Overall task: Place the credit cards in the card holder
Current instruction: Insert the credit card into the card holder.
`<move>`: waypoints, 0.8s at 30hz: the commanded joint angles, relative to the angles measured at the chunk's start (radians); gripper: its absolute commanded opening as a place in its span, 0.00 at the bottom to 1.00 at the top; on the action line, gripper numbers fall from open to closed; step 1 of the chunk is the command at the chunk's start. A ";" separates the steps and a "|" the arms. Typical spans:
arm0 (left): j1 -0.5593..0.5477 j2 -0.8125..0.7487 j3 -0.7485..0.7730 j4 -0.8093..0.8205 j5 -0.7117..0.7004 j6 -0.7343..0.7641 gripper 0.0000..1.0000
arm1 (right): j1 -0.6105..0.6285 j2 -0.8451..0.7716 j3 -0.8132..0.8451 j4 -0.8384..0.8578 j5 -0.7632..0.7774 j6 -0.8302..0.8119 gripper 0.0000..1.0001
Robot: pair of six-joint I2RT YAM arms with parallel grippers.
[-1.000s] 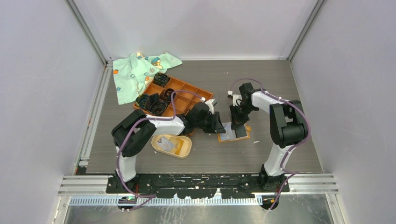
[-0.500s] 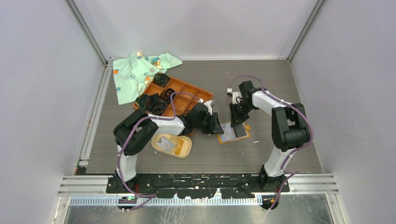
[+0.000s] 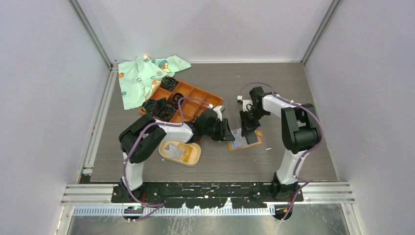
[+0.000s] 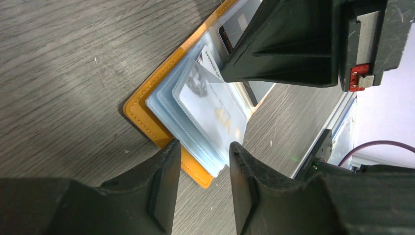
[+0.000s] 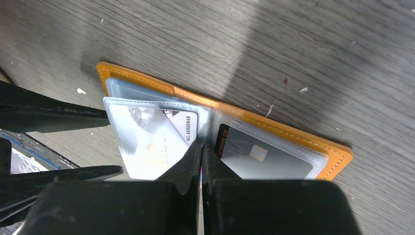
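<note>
An orange wallet (image 3: pixel 244 141) lies open on the table, with clear sleeves inside. One sleeve holds a dark credit card (image 5: pixel 266 159), another a pale card (image 5: pixel 151 142). My right gripper (image 5: pixel 201 147) is shut, its tips pressed on the wallet's middle fold. My left gripper (image 4: pixel 201 152) is open at the wallet's left edge, with the sleeve corner (image 4: pixel 215 164) between its fingertips. A beige oval tray sits left of the wallet with a card (image 3: pixel 172 151) lying in it.
An orange grid tray (image 3: pixel 195 95) with black coiled bands stands behind the left arm. A pale green patterned cloth (image 3: pixel 142 76) lies at the back left. Both grippers sit close together over the wallet.
Both grippers stay at the wallet with the same opening. The right arm's elbow has swayed a little sideways.
</note>
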 commanded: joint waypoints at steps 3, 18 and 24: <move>0.006 -0.036 -0.012 0.079 0.013 -0.023 0.42 | 0.008 0.038 0.031 -0.027 0.037 -0.012 0.05; -0.004 -0.082 -0.046 0.143 -0.004 -0.058 0.32 | 0.008 0.046 0.032 -0.033 0.039 -0.010 0.05; -0.004 -0.052 -0.028 0.138 -0.005 -0.070 0.31 | 0.008 0.047 0.033 -0.034 0.037 -0.012 0.05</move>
